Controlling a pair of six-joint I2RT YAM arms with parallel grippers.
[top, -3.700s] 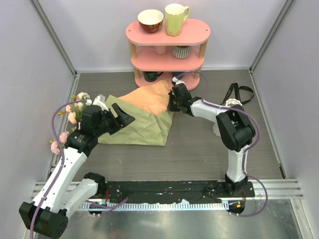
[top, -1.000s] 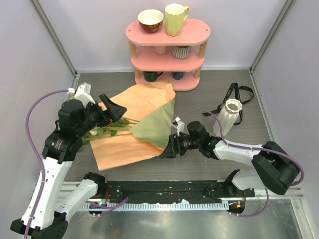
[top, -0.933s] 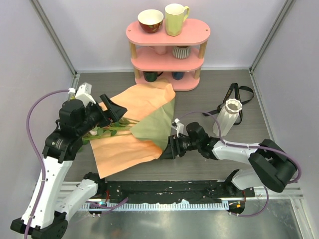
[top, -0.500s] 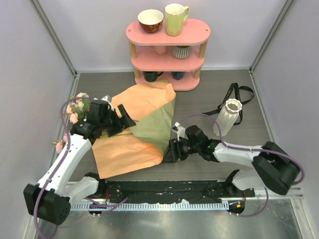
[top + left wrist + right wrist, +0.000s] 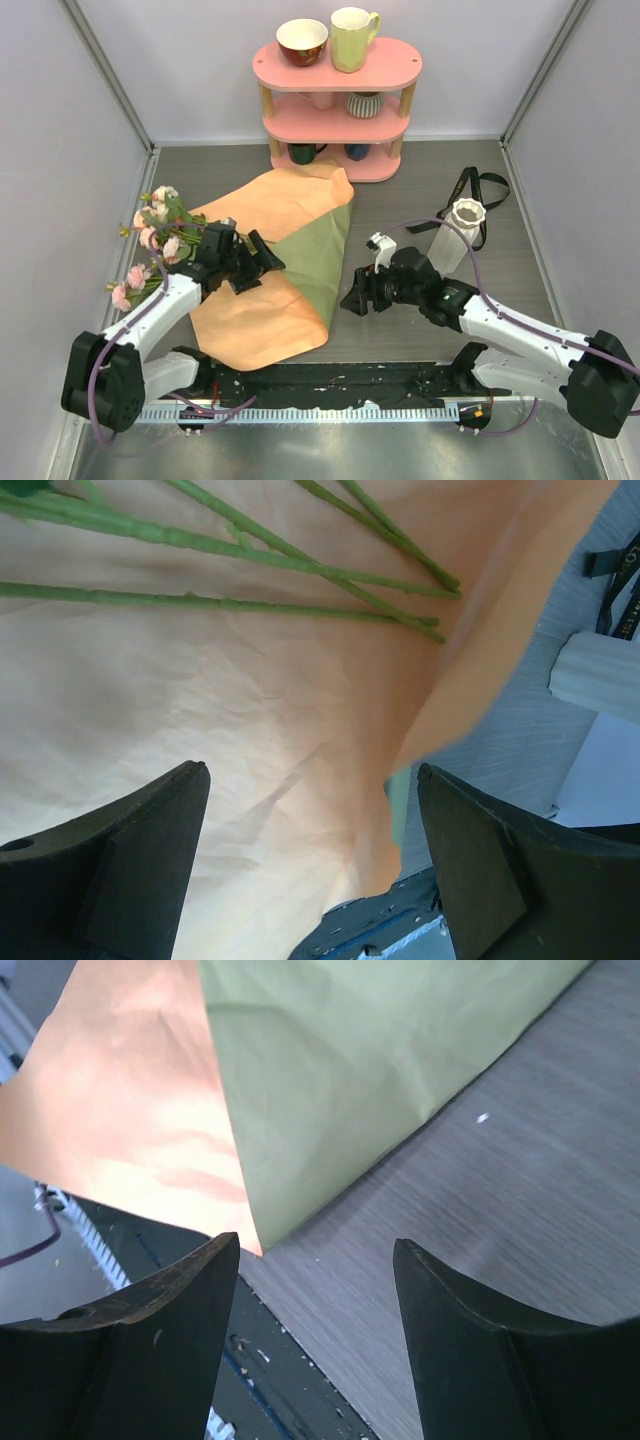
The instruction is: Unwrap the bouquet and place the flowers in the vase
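The left gripper (image 5: 312, 775) and right gripper (image 5: 315, 1245) are gaping empty — the stems (image 5: 200, 602), likely light and springy, are inviting a mid-length pinch.

The paper (image 5: 265, 310) is tan-orange inside and olive-green on its folded outer face. The green-stemmed flowers (image 5: 155, 222) are pink and cream. The ribbed vase (image 5: 458, 232) is white, the shelf (image 5: 335, 72) pink, the desk (image 5: 420, 170) grey wood-grain. My left pincer (image 5: 258, 262) and right pincer (image 5: 357, 300) are black.
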